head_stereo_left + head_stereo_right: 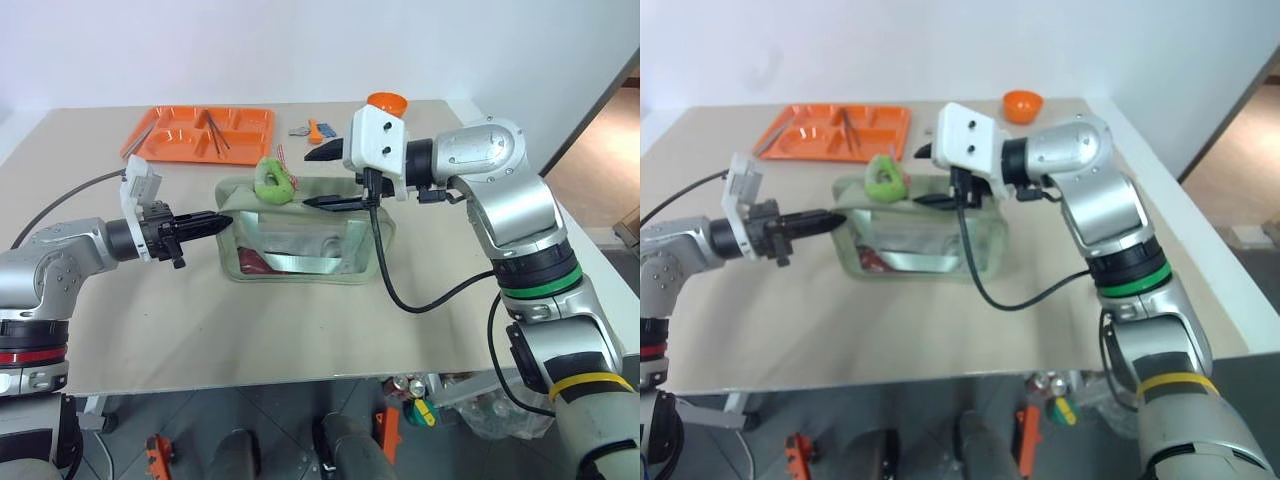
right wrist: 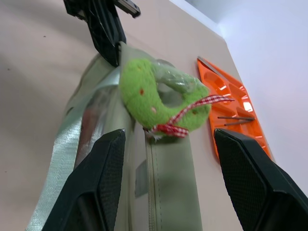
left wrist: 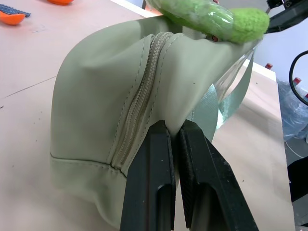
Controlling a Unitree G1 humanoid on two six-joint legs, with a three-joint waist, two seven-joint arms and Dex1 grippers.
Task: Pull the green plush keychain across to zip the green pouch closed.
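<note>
Right wrist view: my right gripper point(image 2: 166, 185) spread, short of the fuzzy lime-green plush keychain point(image 2: 161, 103)
Left gripper point(image 1: 215, 225): pinching the boxy sage-green fabric pouch point(image 1: 300, 245) end; keychain sits atop, near that end
Risk: I grab plush loosely; it slips; pouch drags

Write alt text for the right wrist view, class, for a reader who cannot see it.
The right gripper is open, its two black fingers either side of the green plush keychain on top of the green pouch. Beyond, the left gripper pinches the pouch's far end; an orange tray lies on the table.
</note>
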